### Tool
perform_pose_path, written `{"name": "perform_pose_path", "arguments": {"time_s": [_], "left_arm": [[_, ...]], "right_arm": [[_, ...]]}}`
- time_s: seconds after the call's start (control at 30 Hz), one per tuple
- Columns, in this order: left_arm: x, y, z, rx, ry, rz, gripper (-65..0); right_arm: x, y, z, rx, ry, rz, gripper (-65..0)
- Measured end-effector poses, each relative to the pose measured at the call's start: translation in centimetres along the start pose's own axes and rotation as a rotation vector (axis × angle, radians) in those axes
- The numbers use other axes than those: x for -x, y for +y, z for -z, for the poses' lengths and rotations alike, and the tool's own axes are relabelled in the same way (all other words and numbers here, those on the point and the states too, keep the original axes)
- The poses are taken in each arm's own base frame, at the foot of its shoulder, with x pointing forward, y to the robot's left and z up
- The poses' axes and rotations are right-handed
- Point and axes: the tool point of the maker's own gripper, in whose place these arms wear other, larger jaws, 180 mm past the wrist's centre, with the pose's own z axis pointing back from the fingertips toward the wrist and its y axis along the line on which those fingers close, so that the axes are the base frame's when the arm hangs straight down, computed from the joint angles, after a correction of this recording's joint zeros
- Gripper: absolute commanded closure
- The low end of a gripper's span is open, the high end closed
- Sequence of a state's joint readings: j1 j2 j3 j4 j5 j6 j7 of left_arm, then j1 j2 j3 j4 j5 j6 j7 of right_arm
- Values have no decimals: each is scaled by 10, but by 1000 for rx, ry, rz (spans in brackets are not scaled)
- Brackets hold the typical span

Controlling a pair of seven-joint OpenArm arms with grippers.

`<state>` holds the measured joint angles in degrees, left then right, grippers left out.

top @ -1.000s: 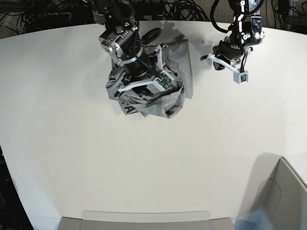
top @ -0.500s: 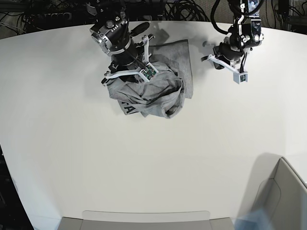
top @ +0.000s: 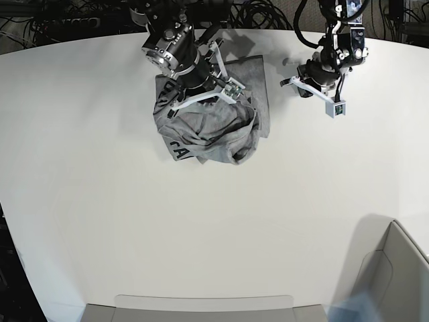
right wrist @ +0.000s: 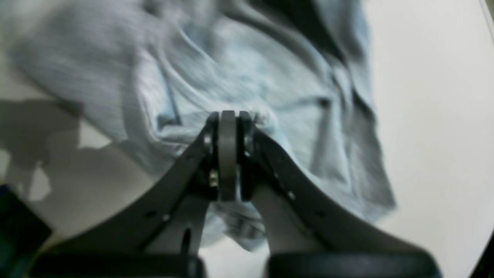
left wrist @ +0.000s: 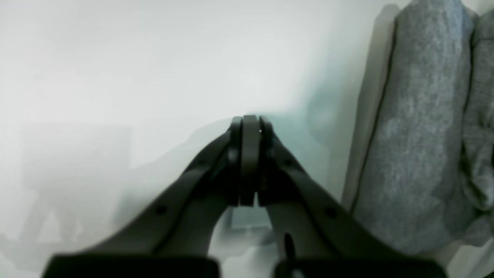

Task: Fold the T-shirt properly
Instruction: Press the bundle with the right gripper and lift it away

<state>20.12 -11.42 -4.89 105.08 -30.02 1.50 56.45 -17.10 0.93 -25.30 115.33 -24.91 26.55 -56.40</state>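
T-shirt (top: 208,127): heather-grey, lying crumpled in a heap on the white bench (top: 201,228) toward its far edge, a flatter folded layer showing along the heap's side nearest the left arm; black block letters are peeking out at the heap's near edge.

Right gripper (right wrist: 228,116): hanging over the T-shirt's far part, its fingers (right wrist: 211,131) pressing together with no gap between them; blurred grey cloth is lying behind the tips, and whether any fold is being pinched cannot be told.

Left gripper (left wrist: 250,120): hovering over bare bench just beside the T-shirt's folded edge, apart from the cloth, its fingers (left wrist: 234,133) closing fully on nothing.

Grey bin (top: 392,275): sitting at the bench's near corner.
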Motion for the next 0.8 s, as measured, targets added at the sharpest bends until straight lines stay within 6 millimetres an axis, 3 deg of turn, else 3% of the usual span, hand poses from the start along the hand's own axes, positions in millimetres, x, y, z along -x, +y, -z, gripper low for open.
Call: {"name": "perform_pose_path", "arguments": {"time_s": [0.27, 0.47, 0.6, 0.67, 0.8], "left_arm": [[-3, 0, 0, 0, -15, 0, 0], [3, 5, 5, -7, 2, -10, 0], [2, 6, 8, -5, -7, -18, 0], [4, 8, 9, -8, -4, -23, 0], [-2, 28, 5, -44, -24, -75, 0]], "right_arm": [[-41, 60, -14, -156, -133, -127, 0], [-45, 76, -18, -193, -154, -212, 0], [-22, 84, -18, -218, -52, -236, 0], [-24, 81, -19, -205, -64, -241, 0], [-29, 83, -19, -209, -92, -238, 0]]}}
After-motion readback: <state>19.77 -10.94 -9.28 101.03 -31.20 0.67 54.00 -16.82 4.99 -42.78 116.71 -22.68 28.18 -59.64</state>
